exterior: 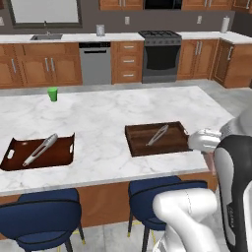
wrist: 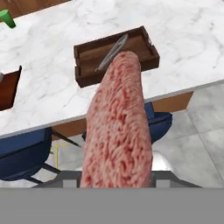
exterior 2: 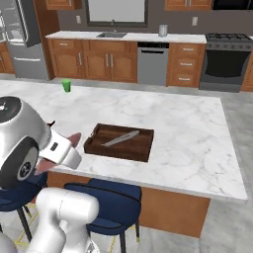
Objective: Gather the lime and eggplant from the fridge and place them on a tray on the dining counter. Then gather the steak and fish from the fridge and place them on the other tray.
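Left base view: two trays sit on the dining counter (exterior: 113,113), the tray (exterior: 39,152) left and the other tray (exterior: 157,139) right, each holding silvery tongs.

Right base view: the gripper (exterior 2: 74,141) holds pink meat beside the counter edge.

Hand view: the steak (wrist: 118,127) is pinched between the fingers, reaching toward the other tray.

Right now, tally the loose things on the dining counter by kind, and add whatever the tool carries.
Trays: 2
Slim silver-grey items, one in each tray: 2
Green cup: 1
Steak, gripped: 1
Total: 6
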